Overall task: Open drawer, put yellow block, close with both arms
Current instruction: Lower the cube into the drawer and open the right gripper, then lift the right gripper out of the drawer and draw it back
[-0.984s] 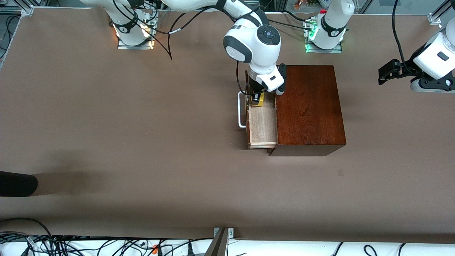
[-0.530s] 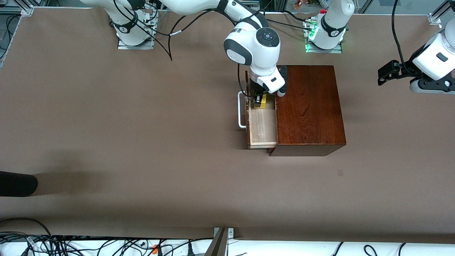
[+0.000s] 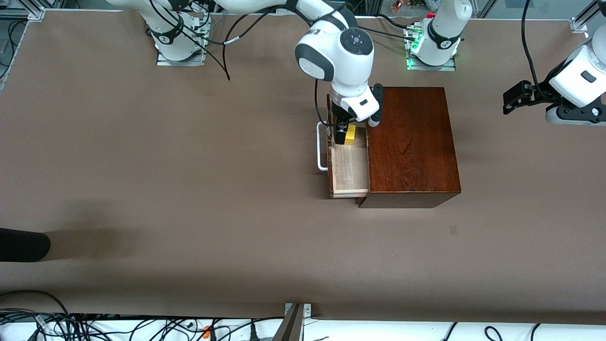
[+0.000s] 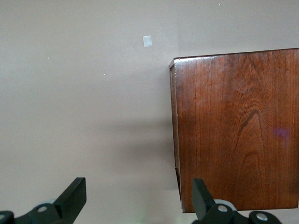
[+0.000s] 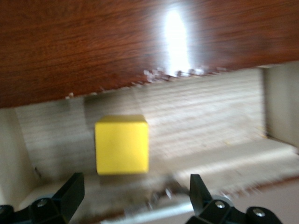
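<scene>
The drawer [image 3: 350, 173] stands pulled out of the dark wooden box [image 3: 412, 142] toward the right arm's end of the table, its white handle [image 3: 322, 148] outward. The yellow block [image 3: 351, 134] lies on the drawer's floor in the part farthest from the front camera, close to the box. My right gripper [image 3: 343, 135] hangs open just above the drawer, over the block and apart from it. In the right wrist view the block [image 5: 122, 144] rests on the pale tray [image 5: 210, 116], with my open right gripper [image 5: 135, 189] above it. My left gripper [image 3: 513, 97] waits open over the table at the left arm's end.
In the left wrist view my left gripper [image 4: 138, 189] hangs over bare table beside the box [image 4: 238, 126]. A small tape mark [image 3: 453, 230] lies on the table nearer the front camera than the box. A black object [image 3: 23, 244] lies at the table's edge at the right arm's end.
My right gripper has let go of the yellow block and has lifted and drawn back a little toward the bases. The block now lies free in the drawer. The left arm has not moved.
</scene>
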`<control>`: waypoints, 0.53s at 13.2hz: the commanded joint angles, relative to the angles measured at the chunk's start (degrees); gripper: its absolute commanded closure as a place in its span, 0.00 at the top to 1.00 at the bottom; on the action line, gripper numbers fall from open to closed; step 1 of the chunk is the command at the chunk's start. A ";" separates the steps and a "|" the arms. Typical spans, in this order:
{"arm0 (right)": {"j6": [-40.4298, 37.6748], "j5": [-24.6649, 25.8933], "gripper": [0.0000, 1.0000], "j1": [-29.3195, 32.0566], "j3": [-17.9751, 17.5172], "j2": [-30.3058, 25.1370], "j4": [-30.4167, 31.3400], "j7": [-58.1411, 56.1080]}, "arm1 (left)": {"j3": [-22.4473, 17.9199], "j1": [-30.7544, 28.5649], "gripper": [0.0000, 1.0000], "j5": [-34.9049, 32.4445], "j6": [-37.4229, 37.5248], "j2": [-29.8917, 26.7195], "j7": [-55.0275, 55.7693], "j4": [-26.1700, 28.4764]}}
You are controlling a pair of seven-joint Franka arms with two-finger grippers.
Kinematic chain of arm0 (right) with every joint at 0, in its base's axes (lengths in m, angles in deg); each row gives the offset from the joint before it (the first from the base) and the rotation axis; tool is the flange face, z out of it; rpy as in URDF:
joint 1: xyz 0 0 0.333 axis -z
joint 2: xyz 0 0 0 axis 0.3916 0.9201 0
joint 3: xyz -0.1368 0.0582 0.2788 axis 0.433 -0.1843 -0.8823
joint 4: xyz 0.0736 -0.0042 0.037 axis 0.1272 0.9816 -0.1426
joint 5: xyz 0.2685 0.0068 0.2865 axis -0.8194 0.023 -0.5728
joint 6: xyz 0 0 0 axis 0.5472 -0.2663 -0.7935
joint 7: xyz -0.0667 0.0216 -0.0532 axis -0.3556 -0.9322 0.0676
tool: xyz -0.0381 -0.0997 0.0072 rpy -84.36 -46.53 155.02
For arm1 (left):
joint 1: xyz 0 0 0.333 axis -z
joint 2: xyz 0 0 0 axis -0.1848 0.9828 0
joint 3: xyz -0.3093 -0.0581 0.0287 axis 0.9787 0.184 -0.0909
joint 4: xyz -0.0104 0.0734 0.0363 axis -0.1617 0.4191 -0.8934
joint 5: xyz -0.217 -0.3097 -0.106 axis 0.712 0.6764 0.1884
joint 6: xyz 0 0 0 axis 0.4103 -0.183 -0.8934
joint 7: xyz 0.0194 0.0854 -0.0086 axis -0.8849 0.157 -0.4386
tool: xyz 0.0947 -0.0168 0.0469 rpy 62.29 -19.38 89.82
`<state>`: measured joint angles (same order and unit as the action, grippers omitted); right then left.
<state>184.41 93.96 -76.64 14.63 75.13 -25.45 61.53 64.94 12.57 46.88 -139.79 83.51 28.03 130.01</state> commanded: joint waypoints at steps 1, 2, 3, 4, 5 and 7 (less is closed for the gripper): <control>-6.86 0.23 1.00 3.56 -0.25 -7.48 0.46 0.22 | 0.07 0.19 1.00 0.17 -0.06 0.30 -0.39 -0.73; -9.06 -0.03 1.00 6.63 -0.42 -9.85 0.46 0.04 | 0.07 0.19 1.00 0.17 -0.06 0.30 -0.39 -0.73; -10.30 -1.26 1.00 9.70 -0.33 -12.14 0.46 0.04 | 0.07 0.19 1.00 0.17 -0.06 0.30 -0.39 -0.73; -10.14 -2.83 1.00 13.91 -0.33 -13.90 0.46 -0.05 | 0.07 0.27 1.00 0.17 -0.06 0.30 -0.39 -0.73; -9.35 -3.63 1.00 18.30 -0.42 -14.62 0.46 -0.13 | 0.16 0.27 1.00 0.17 -0.06 0.30 -0.39 -0.73; -10.22 -6.26 1.00 25.87 -0.51 -19.43 0.81 -0.14 | 0.86 0.27 1.00 0.34 0.03 0.30 -0.22 -0.82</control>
<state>174.90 90.46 -57.15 15.60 60.05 -26.56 61.28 65.27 12.69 46.88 -139.80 83.56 28.03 129.98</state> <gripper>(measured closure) 0.000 0.000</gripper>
